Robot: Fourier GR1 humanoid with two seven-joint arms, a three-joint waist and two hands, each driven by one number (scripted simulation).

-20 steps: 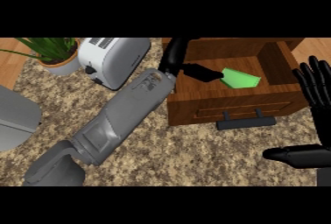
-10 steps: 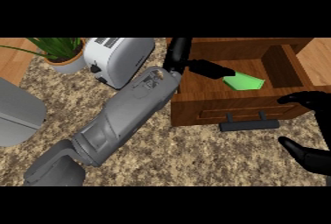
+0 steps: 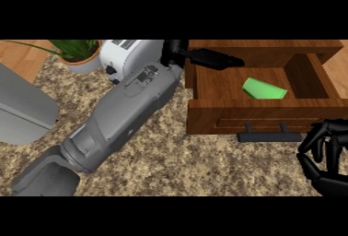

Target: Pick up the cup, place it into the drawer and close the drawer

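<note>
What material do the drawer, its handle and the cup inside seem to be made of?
Drawer: apparently brown wood, grain streaks on its front, slight sheen.
Handle: dark and smooth, perhaps metal or plastic; unclear which.
Cup: plain bright green, even matte colour, probably plastic.

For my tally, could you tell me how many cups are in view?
1: the green cup lies on its side inside the open drawer. Others may be hidden.

Even bright light, soft shadow inside drawer (image 3: 231, 87), no glare
</note>
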